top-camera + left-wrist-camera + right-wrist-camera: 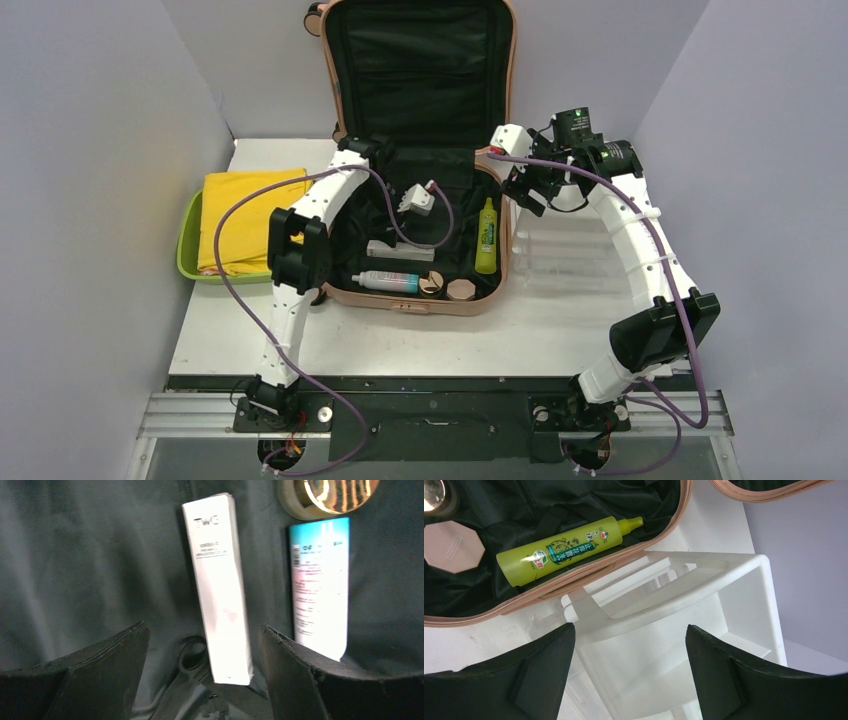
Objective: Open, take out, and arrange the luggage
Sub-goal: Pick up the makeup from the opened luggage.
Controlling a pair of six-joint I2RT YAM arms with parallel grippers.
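Salmon-pink luggage (pixel 440 304) lies open mid-bench, lid (pixel 420 70) tipped back vs the rear wall, so the black-lined base faces up & both arms can reach in. Unpacking looks part done, judging by the few items left inside.

L tool (pixel 202 630) is down inside the base, jaws wide, straddling the near end of a slim white carton (pixel 220 595). A gap shows on either side, so no grip yet as far as I can tell. It's prob. lined up that way b/c the carton's narrow width suits a pinch. Beside the carton lies a white/teal tube (pixel 320 585), w/ a gold-capped jar (pixel 325 495) just past its far end.

R tool (pixel 630 627) hangs over the white organiser (pixel 744 580), jaws wide, nothing btwn them. The organiser sits just R of the luggage, touching or a hair apart, can't tell which. I'd judge it a handy drop spot for small items, which would explain the arm waiting there. In that wrist view a green spray bottle (pixel 564 550) lies along the luggage's R wall, w/ a pink octagonal case (pixel 451 547) near its base end.

Lime-green tub (pixel 187 245) at the L side of the bench (pixel 400 345) holds a folded yellow cloth (pixel 245 220) that fills it & rides over the rim. Soft goods L, small stuff R seems to be the sorting logic.
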